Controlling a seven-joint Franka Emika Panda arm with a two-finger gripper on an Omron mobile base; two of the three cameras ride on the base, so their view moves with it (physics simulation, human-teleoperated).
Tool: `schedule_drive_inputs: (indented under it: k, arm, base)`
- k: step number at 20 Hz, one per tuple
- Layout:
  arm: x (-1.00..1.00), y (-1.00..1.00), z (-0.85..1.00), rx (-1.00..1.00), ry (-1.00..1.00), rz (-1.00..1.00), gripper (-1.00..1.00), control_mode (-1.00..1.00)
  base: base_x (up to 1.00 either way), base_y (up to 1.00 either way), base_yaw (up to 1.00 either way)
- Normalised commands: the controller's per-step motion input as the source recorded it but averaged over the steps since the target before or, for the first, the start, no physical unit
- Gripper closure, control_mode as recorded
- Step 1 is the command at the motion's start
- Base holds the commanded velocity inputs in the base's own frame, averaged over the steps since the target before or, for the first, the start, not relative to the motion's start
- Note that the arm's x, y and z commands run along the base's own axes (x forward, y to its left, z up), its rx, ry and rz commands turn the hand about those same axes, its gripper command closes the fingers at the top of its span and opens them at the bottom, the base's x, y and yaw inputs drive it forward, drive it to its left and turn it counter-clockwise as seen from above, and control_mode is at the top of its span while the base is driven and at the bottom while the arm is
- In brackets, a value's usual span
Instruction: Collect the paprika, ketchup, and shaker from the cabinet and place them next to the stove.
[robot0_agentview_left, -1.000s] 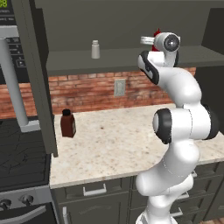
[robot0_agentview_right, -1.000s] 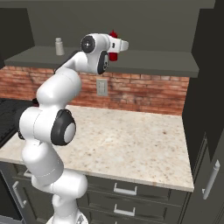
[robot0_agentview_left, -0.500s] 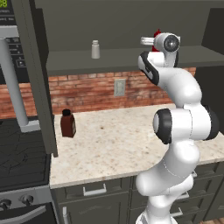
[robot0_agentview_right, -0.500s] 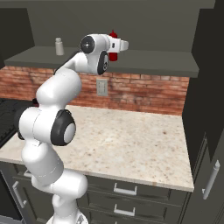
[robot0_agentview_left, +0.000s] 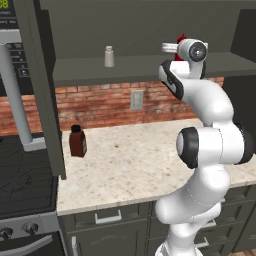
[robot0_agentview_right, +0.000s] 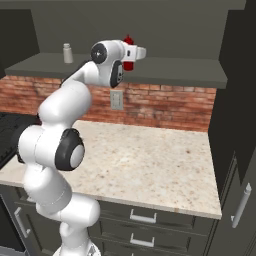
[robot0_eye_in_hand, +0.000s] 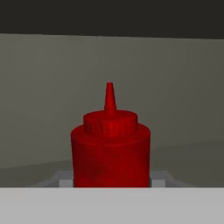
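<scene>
A white robot arm reaches up into an open dark grey-green wall cabinet (robot0_agentview_left: 150, 67) above a speckled stone counter (robot0_agentview_left: 135, 165). Its gripper (robot0_agentview_right: 131, 61) is level with the cabinet's long inner shelf and sits right at a slim red ketchup bottle (robot0_eye_in_hand: 110, 148), which stands upright on the shelf. In the hand view the bottle is dead centre and very close, with its tapered nozzle pointing up and pale grey finger parts just showing on both sides of its base. Whether the fingers are pressing the bottle or only bracketing it cannot be told.

A small pale shaker (robot0_agentview_left: 109, 56) with a silvery cap stands upright on the same shelf, well to the left of the ketchup in the left base view. The paprika (robot0_agentview_left: 77, 141), a squat dark brown bottle with a black cap, stands upright on the counter near its left end, close to the brick back wall (robot0_agentview_left: 120, 102). Just left of it lies the black stove (robot0_agentview_left: 25, 182), with knobs along its front edge and a steel microwave (robot0_agentview_left: 12, 75) above.
</scene>
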Motion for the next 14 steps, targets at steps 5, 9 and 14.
schedule_drive_inputs:
  k: [5, 9, 14]
  arm:
    - [-0.69, 0.0, -0.19, 0.0, -0.14, 0.0, 1.0, -1.0]
    - [-0.84, 0.0, -0.08, 0.0, -0.06, 0.0, 1.0, -1.0]
    - [-0.81, 0.25, 0.36, -0.04, -0.01, 0.06, 1.0, -1.0]
  base:
    - [0.0, 0.0, 0.0]
    - [0.0, 0.0, 0.0]
    - [0.0, 0.0, 0.0]
